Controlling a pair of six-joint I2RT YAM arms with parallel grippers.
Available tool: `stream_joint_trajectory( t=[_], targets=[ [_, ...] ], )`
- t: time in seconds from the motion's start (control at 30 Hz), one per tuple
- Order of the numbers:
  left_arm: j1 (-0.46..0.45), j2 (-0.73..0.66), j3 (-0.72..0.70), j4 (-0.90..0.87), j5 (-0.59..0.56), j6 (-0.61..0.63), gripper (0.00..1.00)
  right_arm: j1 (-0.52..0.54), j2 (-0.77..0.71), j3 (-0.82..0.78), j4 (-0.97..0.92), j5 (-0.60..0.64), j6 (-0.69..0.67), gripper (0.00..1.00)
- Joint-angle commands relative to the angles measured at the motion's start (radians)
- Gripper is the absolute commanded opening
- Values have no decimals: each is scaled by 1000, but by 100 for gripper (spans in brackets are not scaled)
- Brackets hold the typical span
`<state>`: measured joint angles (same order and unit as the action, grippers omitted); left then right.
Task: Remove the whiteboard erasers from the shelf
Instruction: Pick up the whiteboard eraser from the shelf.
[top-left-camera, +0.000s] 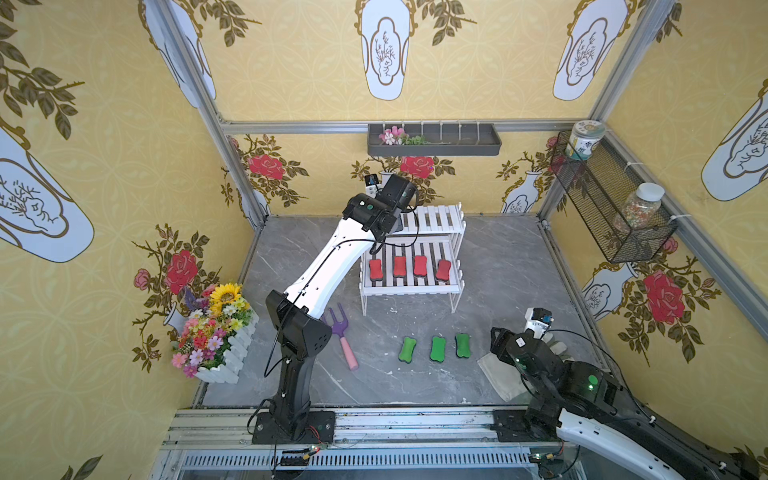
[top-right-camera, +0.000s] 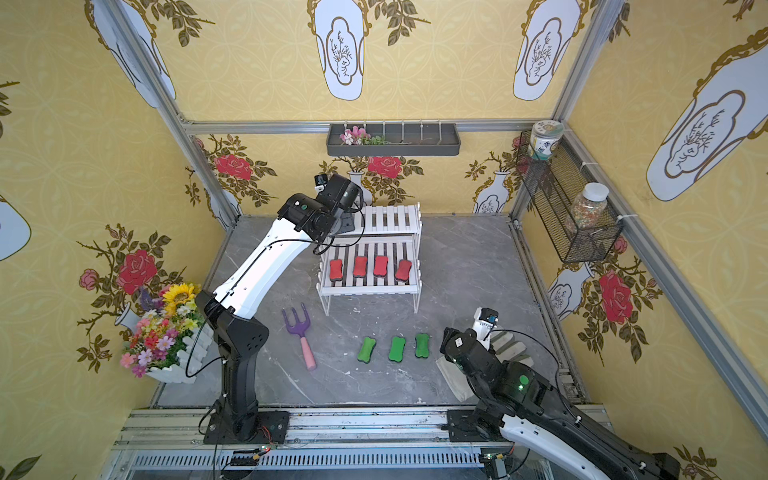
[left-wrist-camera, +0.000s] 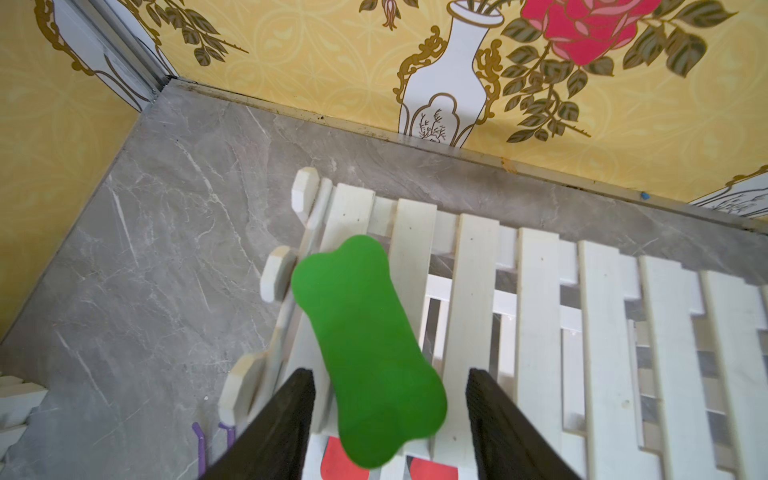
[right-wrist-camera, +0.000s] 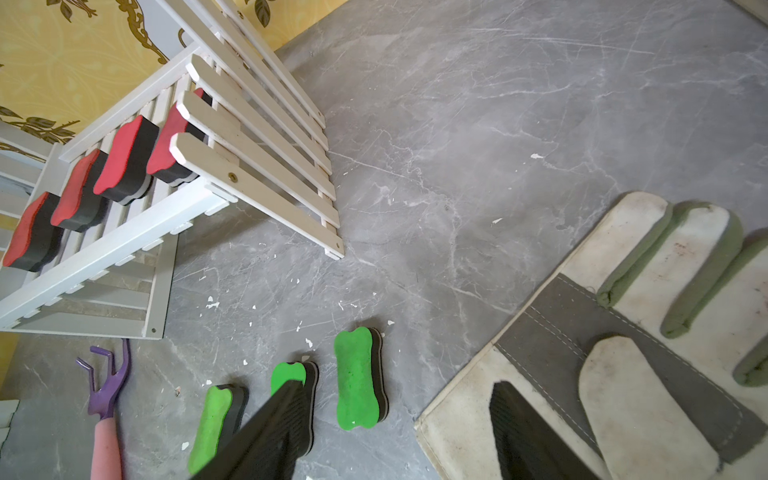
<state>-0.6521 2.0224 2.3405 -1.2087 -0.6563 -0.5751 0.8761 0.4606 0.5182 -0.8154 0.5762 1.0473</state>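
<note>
Your left gripper (left-wrist-camera: 390, 372) straddled the green eraser (left-wrist-camera: 357, 332) on the top tier of the shelf (left-wrist-camera: 536, 291), jaws clear of it; your right gripper (right-wrist-camera: 397, 383) hung wide, empty, over the glove (right-wrist-camera: 623, 395).

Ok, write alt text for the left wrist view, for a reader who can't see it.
A green bone-shaped eraser lies at one end of the white slatted shelf, on its top tier, between two black fingers that stand apart on either side without touching it. Red erasers peek out on the tier below; grey marble tabletop and yellow floral wallpaper lie behind.
</note>
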Motion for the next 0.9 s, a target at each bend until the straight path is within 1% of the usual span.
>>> stream_joint_trajectory(
  t=[0.0,0.17,0.4,0.67,0.8,0.87],
  targets=[
    [2,3,-13,-25,-30,19,64,0,-1,-2,-7,11,11,75],
    [0,9,-14,-14,-33,29,60,0,4,-2,-8,10,13,75],
    [0,22,-18,4,-52,50,61,0,-6,-15,-13,5,29,75],
    [1,20,-37,34,-53,63,48,0,-4,-17,-22,1,41,75],
    [0,-13,-88,71,-49,71,46,0,-5,-19,-25,-1,45,75],
    [-2,-25,-88,73,-52,77,44,-1,-2,-20,-24,-1,45,75]
  ],
)
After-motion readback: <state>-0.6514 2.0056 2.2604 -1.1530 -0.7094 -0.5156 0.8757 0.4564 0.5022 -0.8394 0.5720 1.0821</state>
